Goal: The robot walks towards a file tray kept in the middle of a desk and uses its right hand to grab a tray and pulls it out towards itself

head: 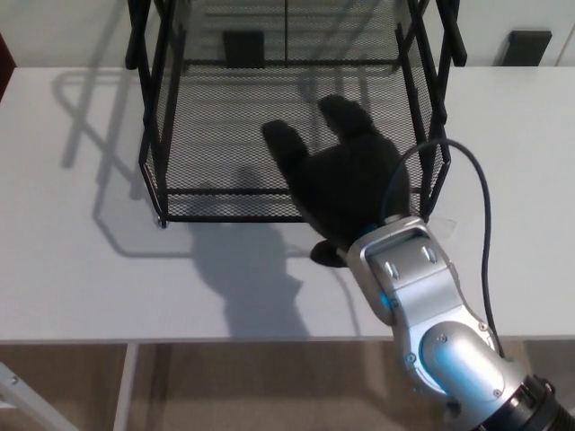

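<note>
right hand (346, 184) open over bottom tray (225, 135) | thumb under front rim | keep moving right, still open, to line up before closing

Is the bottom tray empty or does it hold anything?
Empty, as far as it shows: only bare black mesh in the bottom tray. The right hand reaches in over its front rim and hides part of the floor.

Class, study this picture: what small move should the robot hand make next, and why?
Probably move the open hand further right along the bottom tray's front rim. The right robot hand lies over that rim, fingers inside, thumb outside below, apparently not yet clamped.
</note>
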### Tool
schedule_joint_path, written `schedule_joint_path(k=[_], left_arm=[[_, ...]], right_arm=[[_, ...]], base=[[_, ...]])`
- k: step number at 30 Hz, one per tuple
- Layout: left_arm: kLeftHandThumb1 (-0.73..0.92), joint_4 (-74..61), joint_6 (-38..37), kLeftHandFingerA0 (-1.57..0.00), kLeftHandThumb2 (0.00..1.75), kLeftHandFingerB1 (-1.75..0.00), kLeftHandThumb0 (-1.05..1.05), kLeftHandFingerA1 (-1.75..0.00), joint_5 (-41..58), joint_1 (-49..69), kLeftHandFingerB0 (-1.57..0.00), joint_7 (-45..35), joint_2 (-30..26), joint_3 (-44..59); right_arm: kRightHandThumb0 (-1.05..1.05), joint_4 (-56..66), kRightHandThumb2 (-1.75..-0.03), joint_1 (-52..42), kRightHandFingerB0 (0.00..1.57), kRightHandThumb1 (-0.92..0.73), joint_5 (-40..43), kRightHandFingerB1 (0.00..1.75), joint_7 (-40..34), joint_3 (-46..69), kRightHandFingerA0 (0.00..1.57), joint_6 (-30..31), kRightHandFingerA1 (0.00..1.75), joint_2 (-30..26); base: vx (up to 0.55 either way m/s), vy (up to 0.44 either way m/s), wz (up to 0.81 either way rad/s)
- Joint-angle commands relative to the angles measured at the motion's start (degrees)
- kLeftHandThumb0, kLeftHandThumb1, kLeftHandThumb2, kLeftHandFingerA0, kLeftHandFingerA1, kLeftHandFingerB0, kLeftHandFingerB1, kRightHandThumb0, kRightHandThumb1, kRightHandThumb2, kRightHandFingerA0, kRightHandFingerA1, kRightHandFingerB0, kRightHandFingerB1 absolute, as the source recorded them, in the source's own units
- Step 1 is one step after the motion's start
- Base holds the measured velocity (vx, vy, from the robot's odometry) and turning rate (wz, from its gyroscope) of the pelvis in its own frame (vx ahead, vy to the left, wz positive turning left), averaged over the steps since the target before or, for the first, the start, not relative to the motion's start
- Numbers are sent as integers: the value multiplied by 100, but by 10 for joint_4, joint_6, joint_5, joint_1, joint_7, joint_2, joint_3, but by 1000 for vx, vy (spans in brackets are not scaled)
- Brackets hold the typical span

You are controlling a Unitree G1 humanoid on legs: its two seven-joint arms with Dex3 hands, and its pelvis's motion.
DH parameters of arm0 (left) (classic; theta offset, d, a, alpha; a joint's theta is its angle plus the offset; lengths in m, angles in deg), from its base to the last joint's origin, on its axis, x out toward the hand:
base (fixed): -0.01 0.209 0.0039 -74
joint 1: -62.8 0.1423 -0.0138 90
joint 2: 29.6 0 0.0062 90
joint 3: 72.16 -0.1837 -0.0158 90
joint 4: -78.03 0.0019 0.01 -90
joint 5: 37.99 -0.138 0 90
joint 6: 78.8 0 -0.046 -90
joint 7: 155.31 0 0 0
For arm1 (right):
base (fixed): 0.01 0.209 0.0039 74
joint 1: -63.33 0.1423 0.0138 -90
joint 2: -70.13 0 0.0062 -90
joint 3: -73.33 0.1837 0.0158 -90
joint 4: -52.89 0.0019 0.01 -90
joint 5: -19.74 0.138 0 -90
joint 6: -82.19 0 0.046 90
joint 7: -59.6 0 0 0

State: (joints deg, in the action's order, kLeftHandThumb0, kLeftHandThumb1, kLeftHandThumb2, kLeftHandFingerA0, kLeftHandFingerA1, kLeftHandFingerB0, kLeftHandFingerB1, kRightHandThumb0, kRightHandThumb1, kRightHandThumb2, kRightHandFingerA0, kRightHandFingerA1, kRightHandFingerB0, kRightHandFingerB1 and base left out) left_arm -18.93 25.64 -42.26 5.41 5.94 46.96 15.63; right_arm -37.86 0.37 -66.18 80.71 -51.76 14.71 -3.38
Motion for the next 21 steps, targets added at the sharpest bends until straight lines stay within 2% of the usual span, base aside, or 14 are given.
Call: schedule_joint_path(k=[1,4,5,6,7,12,13,21], left_arm=[[65,5,-42,-54,59,-33,-41,-39,-15,0,-35,-9,-10,-5],[64,6,-39,-54,59,-33,-41,-39,-16,-1,-35,-7,-7,-4],[64,5,-37,-53,59,-33,-42,-39,-17,-1,-35,-7,-7,-4],[64,4,-39,-54,59,-33,-41,-39,-18,-2,-35,-8,-8,-5],[65,5,-39,-53,59,-33,-41,-39,-18,-3,-34,-9,-9,-5],[65,6,-39,-52,60,-33,-40,-39,-15,-4,-34,-15,-6,-2],[65,6,-38,-54,59,-33,-40,-39,-14,-4,-34,-16,-5,-2],[65,0,-26,-54,60,-33,-39,-39,-17,-9,-34,-19,-6,-2]], right_arm=[[-69,-11,-86,9,8,-38,-29,21,56,9,3,43,20,-1],[-66,-20,-86,9,7,-36,-33,25,47,7,0,45,22,-5],[-84,-20,-59,8,7,-50,-32,28,47,8,0,46,34,-5],[-82,-21,-58,9,7,-51,-27,27,49,11,0,46,34,-6],[-69,-22,-86,9,6,-39,-24,23,54,12,3,46,19,-6],[-68,-29,-84,2,7,-39,-3,23,57,19,3,48,18,-2],[-71,-32,-84,1,9,-42,1,19,58,21,4,49,12,-1],[-69,-44,-84,-12,7,-40,16,24,57,19,3,52,18,3]], base=[[0,0,0],[0,0,0],[0,0,0],[0,0,0],[0,0,0],[0,0,0],[0,0,0],[0,0,0]])
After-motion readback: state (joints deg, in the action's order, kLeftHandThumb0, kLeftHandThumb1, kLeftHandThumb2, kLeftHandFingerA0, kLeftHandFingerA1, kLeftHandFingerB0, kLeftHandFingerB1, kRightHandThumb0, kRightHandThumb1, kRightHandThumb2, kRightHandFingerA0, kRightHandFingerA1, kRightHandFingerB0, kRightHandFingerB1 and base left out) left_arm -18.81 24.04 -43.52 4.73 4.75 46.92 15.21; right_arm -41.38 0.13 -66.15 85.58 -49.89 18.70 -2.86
